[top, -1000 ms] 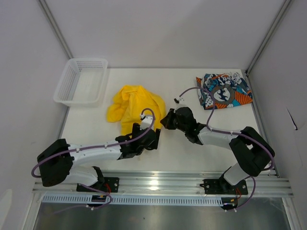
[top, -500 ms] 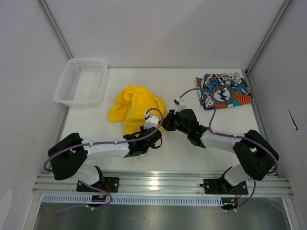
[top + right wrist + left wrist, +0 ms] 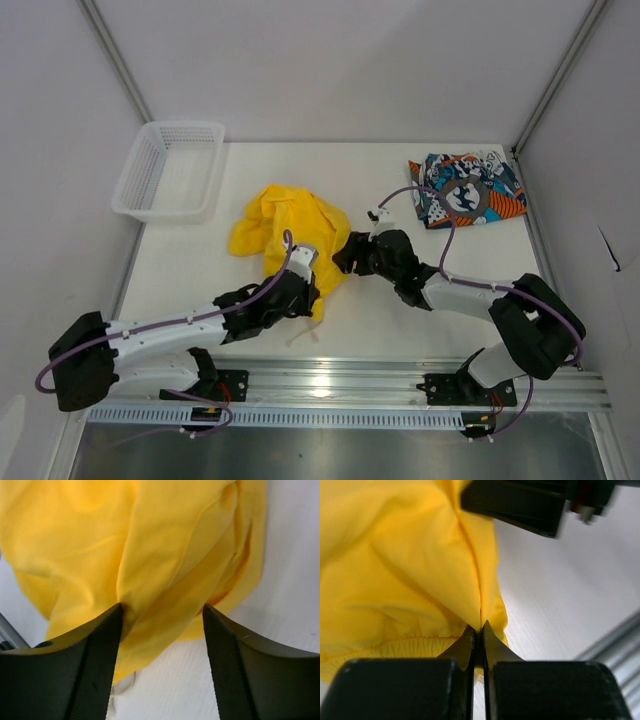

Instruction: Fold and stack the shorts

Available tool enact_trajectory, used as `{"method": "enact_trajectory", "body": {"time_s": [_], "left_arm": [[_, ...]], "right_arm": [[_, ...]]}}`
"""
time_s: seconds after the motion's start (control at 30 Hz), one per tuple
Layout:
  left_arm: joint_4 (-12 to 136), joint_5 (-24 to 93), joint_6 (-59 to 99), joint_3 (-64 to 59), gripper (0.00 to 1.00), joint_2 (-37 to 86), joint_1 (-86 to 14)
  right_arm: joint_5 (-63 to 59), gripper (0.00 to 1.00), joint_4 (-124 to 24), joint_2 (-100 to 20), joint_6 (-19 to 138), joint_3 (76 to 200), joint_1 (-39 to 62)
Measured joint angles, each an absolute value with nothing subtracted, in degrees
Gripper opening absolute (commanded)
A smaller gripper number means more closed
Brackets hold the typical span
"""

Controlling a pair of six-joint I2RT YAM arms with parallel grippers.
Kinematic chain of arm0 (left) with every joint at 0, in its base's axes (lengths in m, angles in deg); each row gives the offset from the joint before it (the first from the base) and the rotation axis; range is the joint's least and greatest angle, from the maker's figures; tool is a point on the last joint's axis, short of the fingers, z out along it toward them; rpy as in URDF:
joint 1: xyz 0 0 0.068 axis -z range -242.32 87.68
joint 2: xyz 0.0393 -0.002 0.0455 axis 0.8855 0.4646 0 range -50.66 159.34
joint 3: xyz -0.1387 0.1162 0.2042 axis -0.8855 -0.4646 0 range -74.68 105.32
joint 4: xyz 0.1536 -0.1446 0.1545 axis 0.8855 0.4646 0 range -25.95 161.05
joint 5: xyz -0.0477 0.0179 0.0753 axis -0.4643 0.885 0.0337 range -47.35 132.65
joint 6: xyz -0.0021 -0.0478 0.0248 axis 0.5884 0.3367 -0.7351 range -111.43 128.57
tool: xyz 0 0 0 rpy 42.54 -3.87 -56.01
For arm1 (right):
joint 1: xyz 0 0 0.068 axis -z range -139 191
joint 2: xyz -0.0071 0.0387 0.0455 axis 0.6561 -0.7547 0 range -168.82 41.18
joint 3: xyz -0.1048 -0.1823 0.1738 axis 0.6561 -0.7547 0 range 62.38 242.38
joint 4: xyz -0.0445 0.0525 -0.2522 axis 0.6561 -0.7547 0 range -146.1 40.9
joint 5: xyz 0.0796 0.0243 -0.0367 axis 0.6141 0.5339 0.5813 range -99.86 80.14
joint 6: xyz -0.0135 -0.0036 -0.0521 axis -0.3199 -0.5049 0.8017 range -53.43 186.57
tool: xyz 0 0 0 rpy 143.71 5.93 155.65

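Note:
The yellow shorts [image 3: 285, 222] lie crumpled at the table's middle, with a white drawstring [image 3: 297, 335] trailing toward the near edge. My left gripper [image 3: 314, 284] is shut on a fold of them near the elastic waistband; the left wrist view shows the cloth [image 3: 395, 580] pinched between the closed tips [image 3: 479, 630]. My right gripper [image 3: 345, 255] stands open at the shorts' right edge. Yellow cloth [image 3: 100, 540] bulges between its spread tips [image 3: 162, 607], and the drawstring [image 3: 122, 685] loops below. The printed shorts [image 3: 466, 190] lie folded at the back right, away from both grippers.
A white mesh basket [image 3: 170, 170] stands at the table's back left. Grey walls close in the table on three sides, and a metal rail [image 3: 340, 385] runs along the near edge. The right arm's gripper body [image 3: 520, 505] shows at the top of the left wrist view.
My left gripper has closed on the yellow shorts and risen slightly. My right gripper has opened and let the cloth go.

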State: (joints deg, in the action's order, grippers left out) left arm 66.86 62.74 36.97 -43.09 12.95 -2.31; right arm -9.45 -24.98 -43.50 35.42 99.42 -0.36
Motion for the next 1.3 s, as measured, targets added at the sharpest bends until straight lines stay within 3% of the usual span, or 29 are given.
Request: {"method": "enact_trajectory", "body": {"time_s": [0.2,0.47,0.5,0.53,0.6,0.63,0.7,0.73,1.03,1.3], "left_arm": [[66.0,51.2,35.0,-44.7,0.0,10.3,0.0],[68.5,47.0,34.0,-45.2,0.0,16.5,7.0],[68.5,46.7,34.0,-45.5,0.0,16.6,7.0],[68.5,46.5,34.0,-45.8,0.0,16.4,7.0],[68.5,46.3,34.1,-46.2,0.0,16.0,7.0],[68.5,46.2,34.1,-46.4,0.0,15.5,7.0],[69.0,45.9,34.1,-46.8,0.0,13.8,7.0],[69.6,45.9,34.1,-46.8,0.0,12.8,7.0],[82.5,50.7,36.6,-42.2,0.0,8.8,5.0],[95.4,48.6,37.5,-28.6,0.0,2.2,-19.1]], "right_arm": [[-11.1,0.73,-26.6,-43.1,36.2,99.7,1.3],[-13.3,0.71,-32.0,-43.5,38.6,103.6,1.8],[-13.8,0.67,-33.0,-44.0,39.2,104.6,1.8],[-14.4,0.53,-34.7,-45.1,39.8,106.4,1.8],[-15.3,0.37,-36.7,-47.6,41.2,109.5,1.8],[-15.7,0.23,-37.6,-48.8,41.6,110.8,1.8],[-16.0,0.05,-38.6,-50.3,42.3,112.0,1.7],[-16.2,0.0,-39.3,-50.7,42.6,112.0,1.7],[-18.8,0.0,-45.4,-47.9,41.1,112.9,4.5],[-23.5,0.0,-43.1,-19.2,37.8,107.4,4.7]]}}
